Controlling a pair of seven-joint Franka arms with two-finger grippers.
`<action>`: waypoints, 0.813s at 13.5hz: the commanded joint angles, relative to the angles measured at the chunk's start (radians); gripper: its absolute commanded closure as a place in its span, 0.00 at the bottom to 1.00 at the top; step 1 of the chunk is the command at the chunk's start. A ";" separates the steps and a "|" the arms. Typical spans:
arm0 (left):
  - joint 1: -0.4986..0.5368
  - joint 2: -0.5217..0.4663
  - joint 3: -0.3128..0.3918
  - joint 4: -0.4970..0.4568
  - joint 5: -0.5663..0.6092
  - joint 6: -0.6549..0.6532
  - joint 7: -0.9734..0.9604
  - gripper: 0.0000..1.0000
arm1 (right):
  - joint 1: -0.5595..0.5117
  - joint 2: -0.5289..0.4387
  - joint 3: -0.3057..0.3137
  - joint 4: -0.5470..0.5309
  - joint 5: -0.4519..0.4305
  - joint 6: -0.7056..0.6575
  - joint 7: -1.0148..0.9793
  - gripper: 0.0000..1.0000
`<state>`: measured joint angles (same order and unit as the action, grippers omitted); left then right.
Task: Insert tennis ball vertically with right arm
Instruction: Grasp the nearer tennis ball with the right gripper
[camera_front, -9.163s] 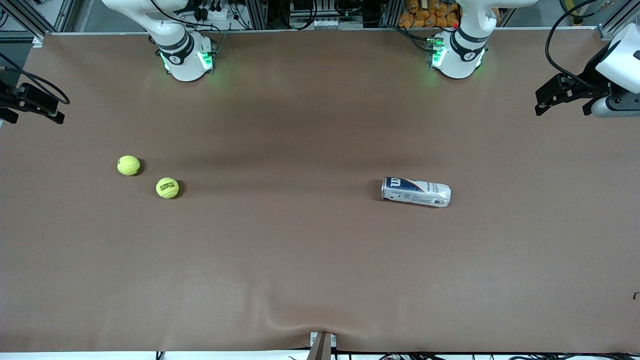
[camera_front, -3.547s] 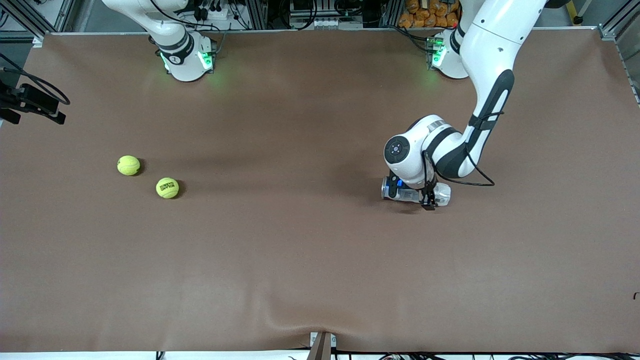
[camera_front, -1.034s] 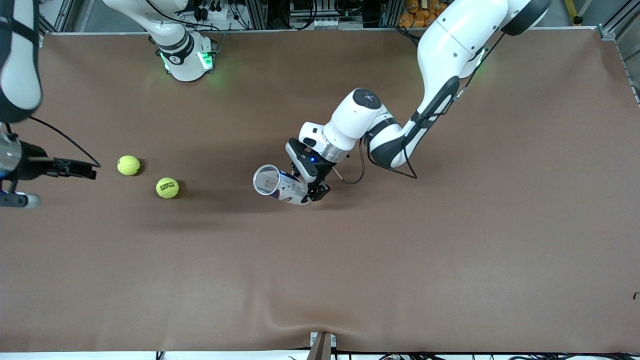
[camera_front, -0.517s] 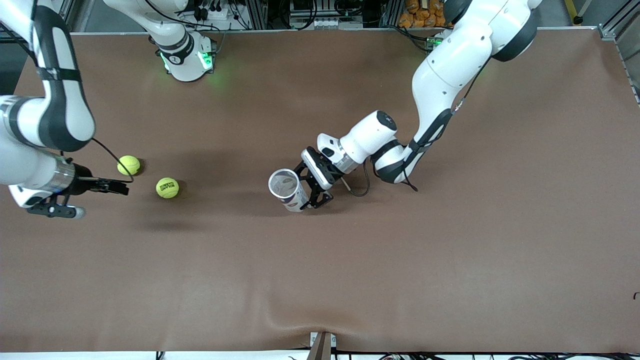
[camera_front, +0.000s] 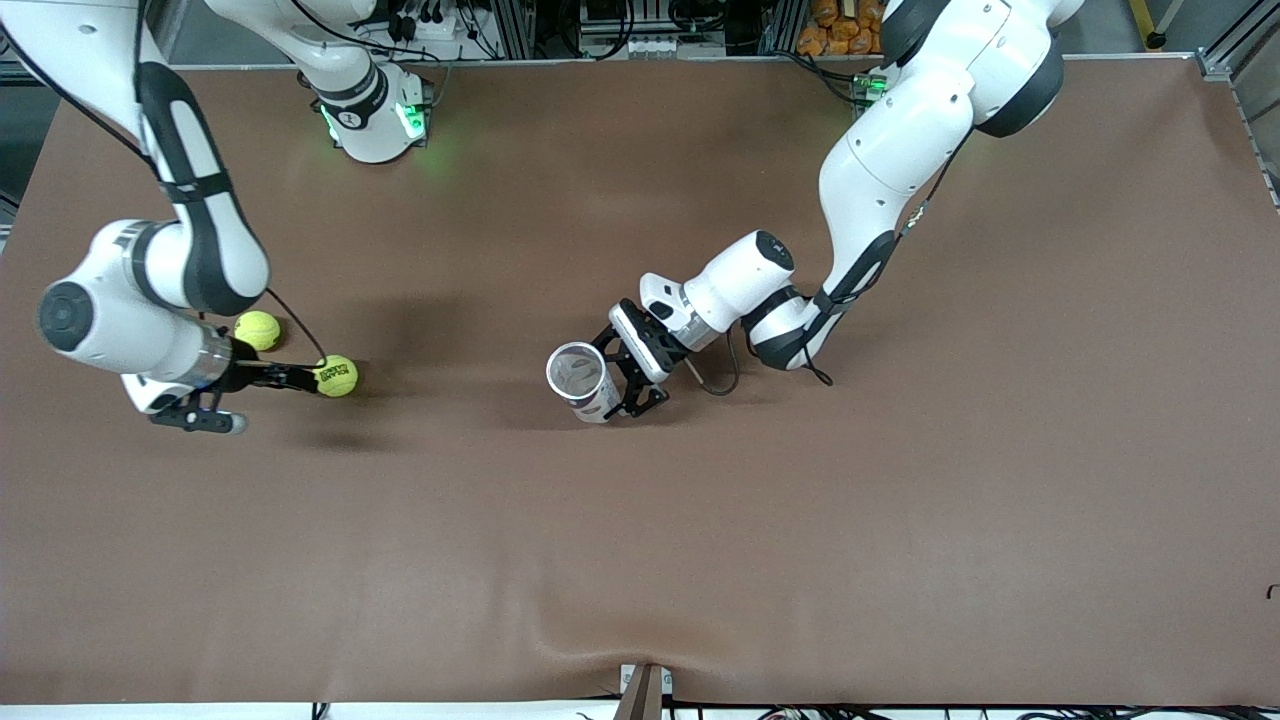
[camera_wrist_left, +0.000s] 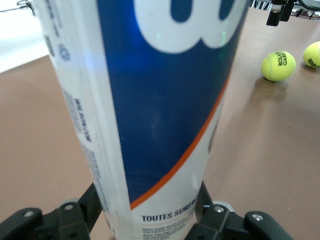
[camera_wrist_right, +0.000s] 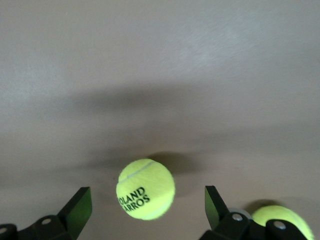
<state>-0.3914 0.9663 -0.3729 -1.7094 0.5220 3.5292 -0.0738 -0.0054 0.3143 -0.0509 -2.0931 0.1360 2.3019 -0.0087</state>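
Two yellow tennis balls lie toward the right arm's end of the table. My right gripper (camera_front: 303, 379) (camera_wrist_right: 146, 205) is coming down above the lettered ball (camera_front: 335, 376) (camera_wrist_right: 145, 189), the one nearer the front camera. Its fingers stand open above that ball, apart from it. The other ball (camera_front: 258, 330) (camera_wrist_right: 280, 220) lies just beside the gripper. Near the table's middle, my left gripper (camera_front: 628, 385) (camera_wrist_left: 150, 212) is shut on the lower part of a white-and-blue ball can (camera_front: 585, 382) (camera_wrist_left: 160, 100). The can is nearly upright, open mouth up.
The brown table cover (camera_front: 900, 520) has a raised wrinkle at the edge nearest the front camera. Both arm bases stand along the edge farthest from that camera. In the left wrist view both balls (camera_wrist_left: 278, 65) show past the can.
The right arm has swung in from the table's end and is bringing its open gripper down toward the lettered ball. The left arm has tipped the can from slanted to nearly upright.
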 joint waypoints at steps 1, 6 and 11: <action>-0.004 0.038 0.000 0.013 0.001 0.027 0.008 0.23 | 0.018 0.020 -0.001 -0.036 0.011 0.056 0.007 0.00; -0.003 0.055 0.012 0.011 0.024 0.027 0.008 0.23 | 0.048 0.063 -0.003 -0.131 0.011 0.232 0.009 0.00; 0.014 0.052 0.014 0.010 0.082 0.027 0.009 0.17 | 0.062 0.071 -0.003 -0.133 0.011 0.220 0.027 0.44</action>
<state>-0.3879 1.0143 -0.3620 -1.7078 0.5647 3.5352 -0.0661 0.0443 0.4009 -0.0502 -2.2142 0.1364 2.5160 0.0085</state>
